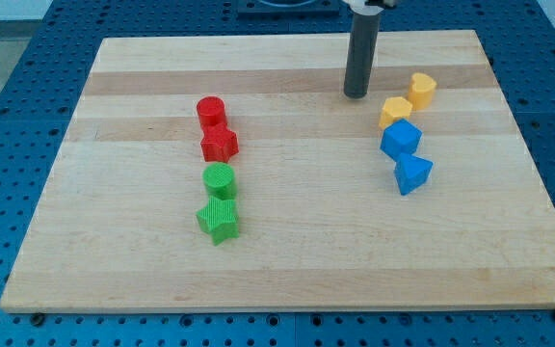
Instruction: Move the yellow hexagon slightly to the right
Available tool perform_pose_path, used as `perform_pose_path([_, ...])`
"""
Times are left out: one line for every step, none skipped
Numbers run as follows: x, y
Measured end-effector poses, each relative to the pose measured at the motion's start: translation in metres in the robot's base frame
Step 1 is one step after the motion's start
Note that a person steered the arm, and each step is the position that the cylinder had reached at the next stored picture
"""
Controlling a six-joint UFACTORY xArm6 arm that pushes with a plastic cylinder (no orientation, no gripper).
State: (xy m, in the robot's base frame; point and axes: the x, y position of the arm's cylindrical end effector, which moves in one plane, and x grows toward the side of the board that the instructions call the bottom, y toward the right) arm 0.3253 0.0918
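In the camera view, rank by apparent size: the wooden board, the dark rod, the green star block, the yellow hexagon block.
1. Wooden board
2. Dark rod, my tip left of the yellow blocks
3. Green star block
4. Yellow hexagon block; it sits farther back, so this last ranking is unsure.

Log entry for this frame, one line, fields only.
tip: left of yellow blocks, apart | yellow hexagon: top right, untouched | yellow block: against blue cube | push: not yet begun

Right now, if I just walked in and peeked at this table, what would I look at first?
Probably my tip, the end of a dark rod standing near the view's top, just left of two yellow blocks. Below those sit two blue blocks. At the view's left runs a line of a red cylinder, a red block, a green cylinder and a green star.
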Motion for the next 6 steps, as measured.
perform_pose_path([0.031, 0.000])
perform_pose_path([0.031, 0.000])
perform_pose_path([0.045, 0.000])
perform_pose_path([0.046, 0.000])
perform_pose_path([0.046, 0.011])
perform_pose_path([0.046, 0.033])
